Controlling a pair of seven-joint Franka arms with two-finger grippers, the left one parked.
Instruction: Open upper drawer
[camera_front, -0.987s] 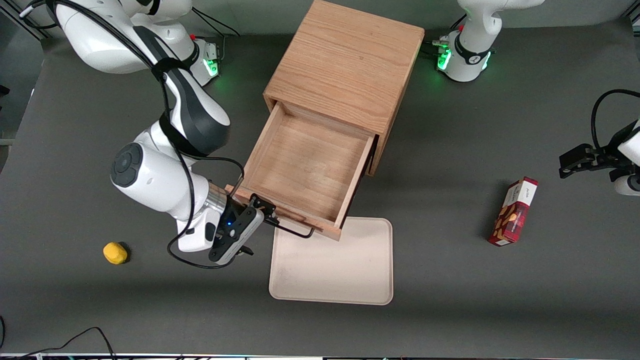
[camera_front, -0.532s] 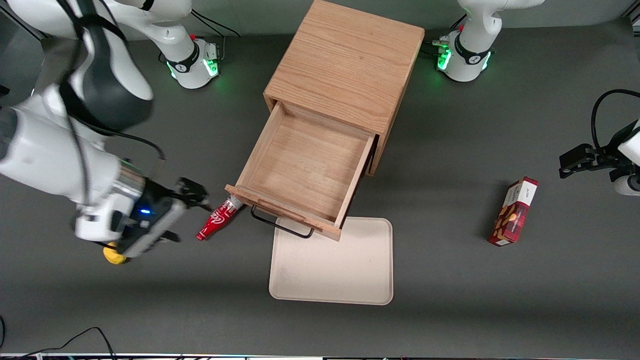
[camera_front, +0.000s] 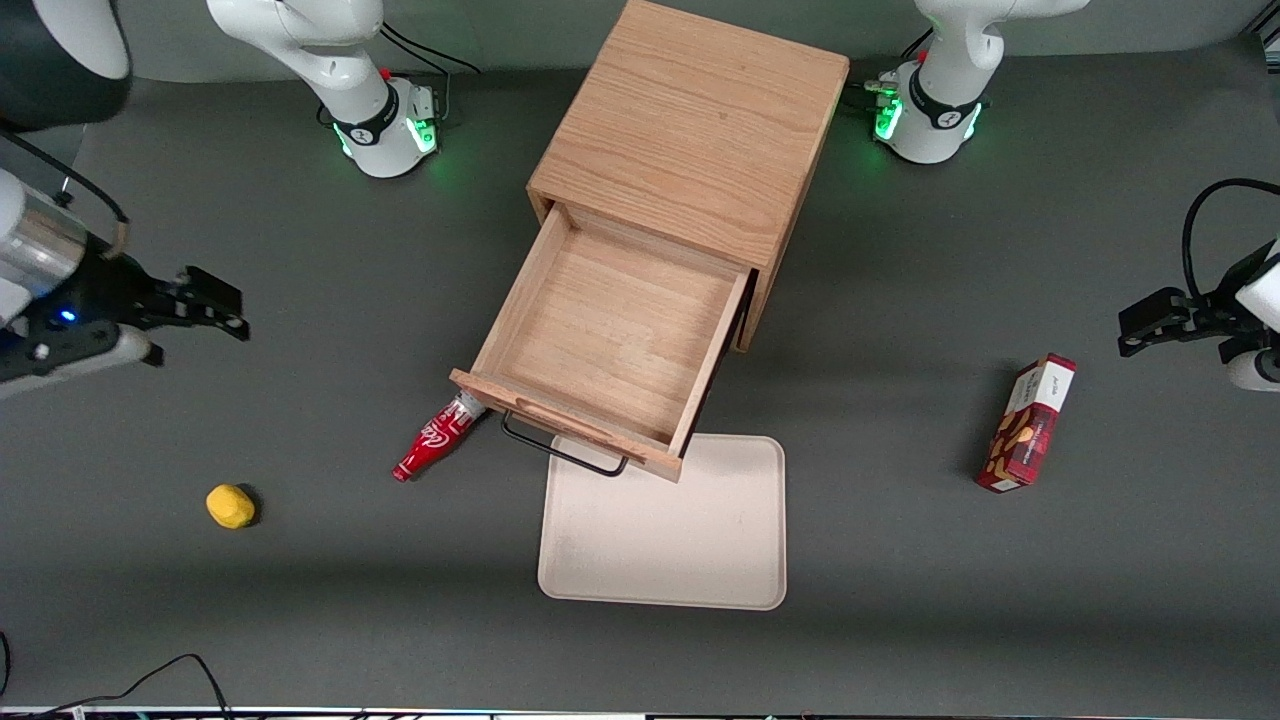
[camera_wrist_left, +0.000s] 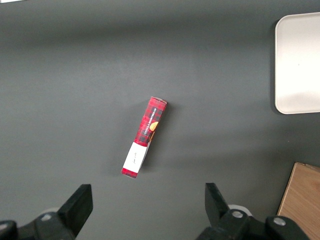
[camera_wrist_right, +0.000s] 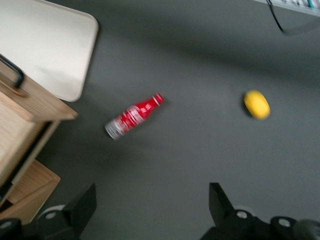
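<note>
Upper drawer (camera_front: 610, 350) stands pulled well out of the wooden cabinet (camera_front: 690, 130), interior bare, its black handle (camera_front: 560, 452) over the tray's (camera_front: 665, 540) edge. Hand (camera_front: 205, 305) hangs open, holding nothing, above the counter (camera_front: 300, 250) toward the working arm's end.

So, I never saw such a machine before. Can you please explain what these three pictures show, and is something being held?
These are two robot arms at a grey table. One picture looks down from the front; the other two come from cameras on the arms' wrists. The working arm's tool, open and holding nothing, hangs toward its own end of the table. A wooden cabinet stands in the middle, its upper drawer pulled out and empty. On the table lie a beige tray, a red bottle, a yellow object and a red box.
</note>
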